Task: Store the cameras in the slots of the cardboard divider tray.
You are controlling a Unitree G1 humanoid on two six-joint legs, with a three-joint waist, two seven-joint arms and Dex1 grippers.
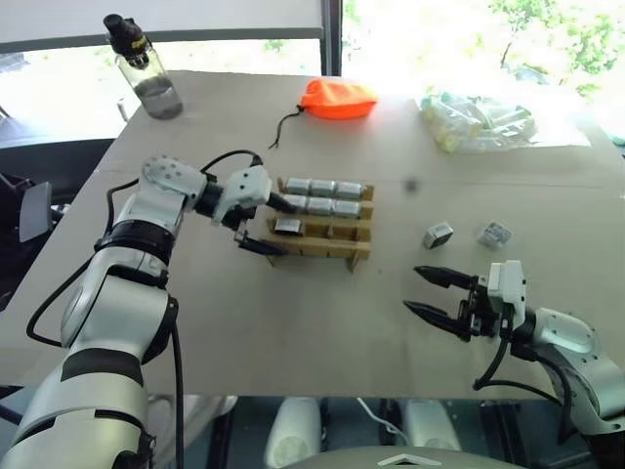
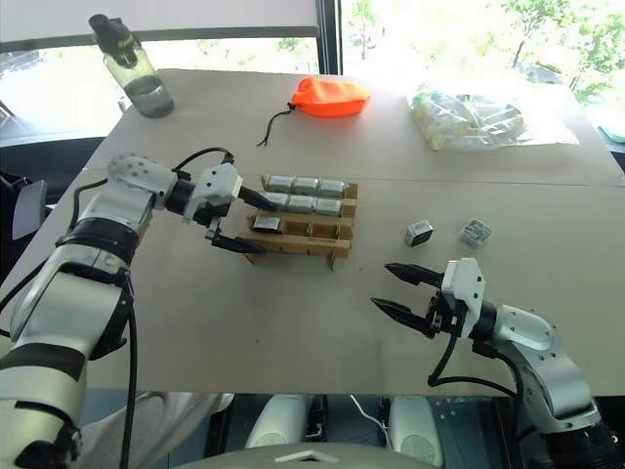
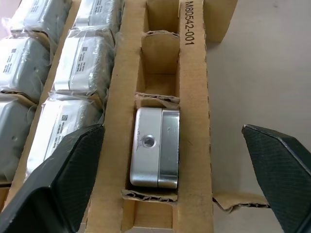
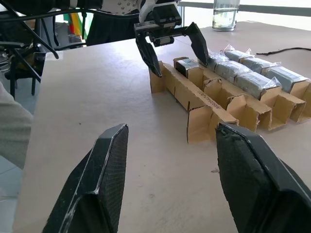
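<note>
Two cameras are lying loose on the worktop, side by side and apart from each other, to the right of the cardboard divider tray and just beyond our right end effector. We are seeing the tray standing near the middle of the worktop, with six wrapped cameras sitting in its two far rows, three to a row. A seventh, bare silver camera is resting in the left end slot of the third row, while the other two slots of that row are standing open. We are holding our left end effector over that left end of the tray, its black fingers spread wide on either side of the seated camera and gripping nothing. Our right end effector is hovering low over bare worktop with its fingers parted and nothing between them, pointing toward the tray. At the far side of the worktop we are seeing an orange pouch, a clear bag of pale items and a water bottle.
</note>
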